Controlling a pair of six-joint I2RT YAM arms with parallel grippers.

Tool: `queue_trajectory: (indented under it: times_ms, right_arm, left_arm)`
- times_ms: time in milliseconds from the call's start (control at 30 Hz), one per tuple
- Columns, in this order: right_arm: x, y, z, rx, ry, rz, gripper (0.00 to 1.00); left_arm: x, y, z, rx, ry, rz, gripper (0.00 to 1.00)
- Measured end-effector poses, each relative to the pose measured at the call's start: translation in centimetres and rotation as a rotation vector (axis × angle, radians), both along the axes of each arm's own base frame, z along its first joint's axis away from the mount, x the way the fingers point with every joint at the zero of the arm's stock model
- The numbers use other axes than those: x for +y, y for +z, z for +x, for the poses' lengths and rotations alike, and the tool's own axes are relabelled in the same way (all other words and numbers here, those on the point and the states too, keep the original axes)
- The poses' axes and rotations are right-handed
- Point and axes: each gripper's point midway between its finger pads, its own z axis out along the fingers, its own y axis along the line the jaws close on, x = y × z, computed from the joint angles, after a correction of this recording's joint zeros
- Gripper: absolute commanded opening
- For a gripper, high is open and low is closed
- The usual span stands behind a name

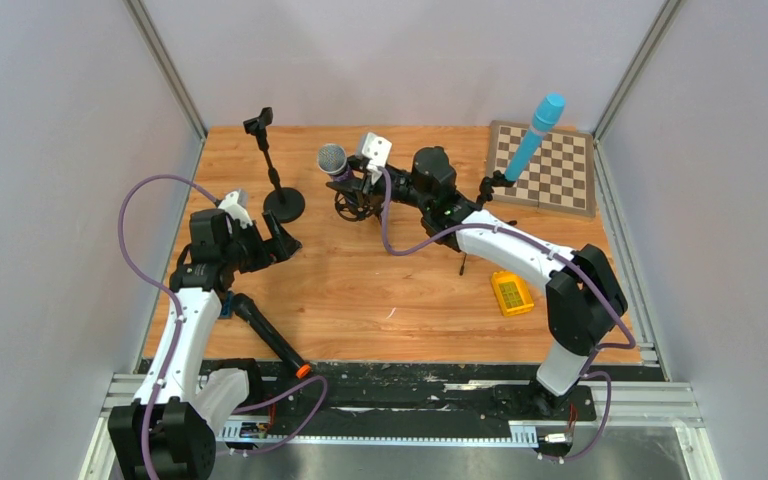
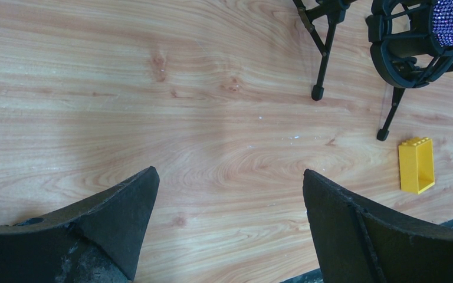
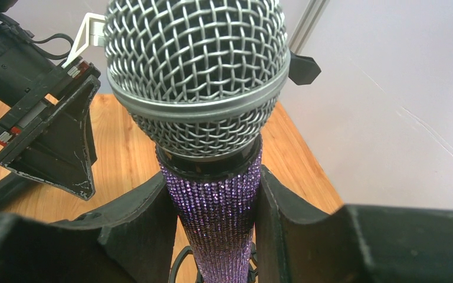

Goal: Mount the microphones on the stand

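firmly clamping the right hand (image 3: 215,203) on the body of the glittery purple microphone (image 3: 196,82), at a stand's ring mount (image 2: 384,56). holding the left hand (image 2: 230,174) wide open, touching nothing, over the tabletop (image 2: 153,88), with the black microphone (image 1: 270,338) lying beside that arm.

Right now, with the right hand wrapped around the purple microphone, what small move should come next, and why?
Probably ease the purple microphone a little deeper into the black ring mount. The right hand is shut on its glittery body, and the left wrist view shows that body already inside the ring, but not how firmly it sits.
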Motion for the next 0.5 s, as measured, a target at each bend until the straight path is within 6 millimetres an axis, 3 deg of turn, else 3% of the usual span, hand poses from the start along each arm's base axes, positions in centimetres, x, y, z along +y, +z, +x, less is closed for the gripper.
queue_trajectory:
  times_ms: [500]
  right_arm:
    - [-0.43, -0.2, 0.45, 0.001, -0.008, 0.048, 0.0]
  left_arm:
    - [-0.22, 0.01, -0.06, 0.002, -0.01, -0.009, 1.0]
